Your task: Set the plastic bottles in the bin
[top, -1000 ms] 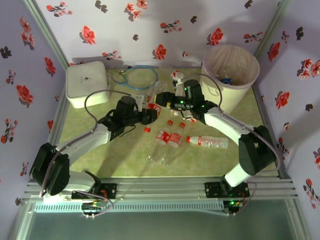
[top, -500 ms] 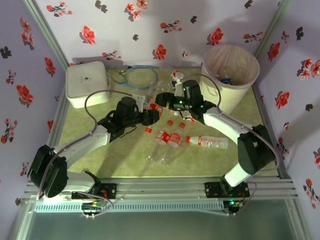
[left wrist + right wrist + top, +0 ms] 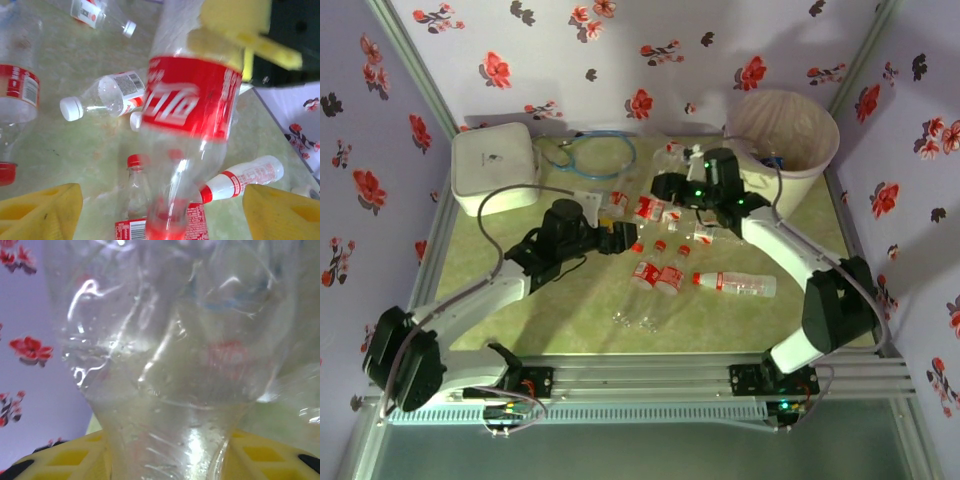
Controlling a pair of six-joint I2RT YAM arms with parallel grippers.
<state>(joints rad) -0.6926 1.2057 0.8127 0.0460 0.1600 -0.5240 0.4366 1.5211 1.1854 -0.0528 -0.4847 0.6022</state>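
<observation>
Overhead: soft, even light, faint shadows on table (image 3: 570,300), corners bowed. Left wrist: red-labelled bottle (image 3: 187,100) smeared by motion blur. Right wrist: clear bottle (image 3: 170,365) too close, unfocused, white glare streaks.

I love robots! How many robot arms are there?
2. The left arm stretches from the bottom-left base toward the middle of the table; the right arm bends from the bottom-right base toward the bin. None seems hidden.
</observation>
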